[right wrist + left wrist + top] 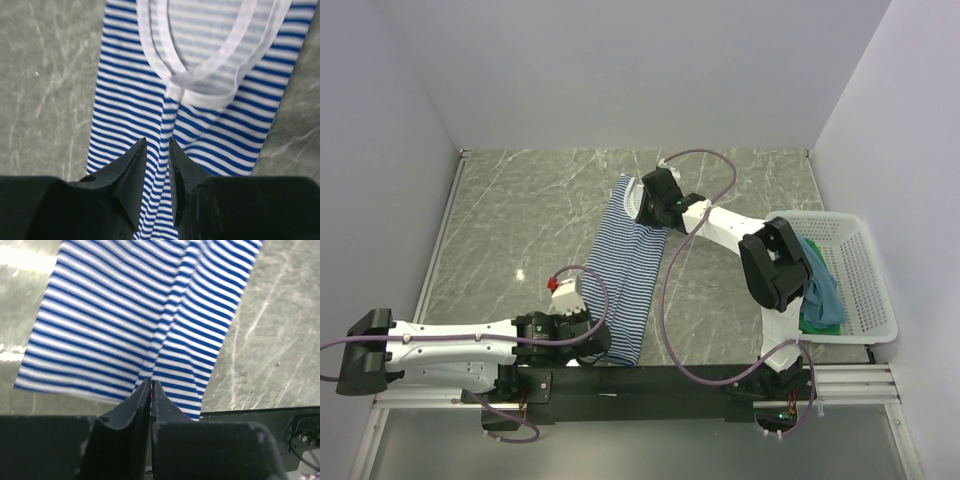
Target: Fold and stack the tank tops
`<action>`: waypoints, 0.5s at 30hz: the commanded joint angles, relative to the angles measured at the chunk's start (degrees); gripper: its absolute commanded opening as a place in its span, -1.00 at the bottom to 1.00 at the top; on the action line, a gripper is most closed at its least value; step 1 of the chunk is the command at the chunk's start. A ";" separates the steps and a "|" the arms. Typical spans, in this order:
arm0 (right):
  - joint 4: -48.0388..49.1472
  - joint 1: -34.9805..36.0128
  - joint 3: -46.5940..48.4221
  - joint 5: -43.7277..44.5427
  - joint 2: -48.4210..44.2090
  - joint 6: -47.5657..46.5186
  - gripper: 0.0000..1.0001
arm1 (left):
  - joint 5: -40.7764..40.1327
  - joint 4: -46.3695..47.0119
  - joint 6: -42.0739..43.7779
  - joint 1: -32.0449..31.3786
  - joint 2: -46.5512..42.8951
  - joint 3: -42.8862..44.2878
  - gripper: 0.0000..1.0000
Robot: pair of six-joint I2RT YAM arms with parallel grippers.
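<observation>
The striped tank top [621, 275] lies as a long narrow strip across the middle of the table, white neckline [200, 75] at the far end. My left gripper [594, 341] is at its near hem. In the left wrist view its jaws [151, 383] are pressed together, and a crease of striped cloth [125, 315] runs right into the tips. My right gripper [645, 213] hovers over the far part, just below the neckline. Its jaws [157, 141] stand apart over a raised fold of the stripes [225, 130]. The teal tank top [821, 285] and green tank top [822, 322] lie in the basket.
A white mesh basket [865, 232] stands at the right edge of the marbled table [520, 220]. White walls close in the left, back and right sides. A black rail [650, 380] with the arm bases runs along the near edge.
</observation>
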 commanded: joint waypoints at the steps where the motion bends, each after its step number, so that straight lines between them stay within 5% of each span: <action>1: 1.66 -0.09 -1.75 -2.99 0.25 1.79 -0.38 | -0.01 9.16 11.46 1.30 0.47 2.48 -0.82; 15: -11.34 -4.13 14.76 -4.31 17.65 1.71 -0.54 | 13.17 23.94 25.71 14.47 16.72 2.65 -0.99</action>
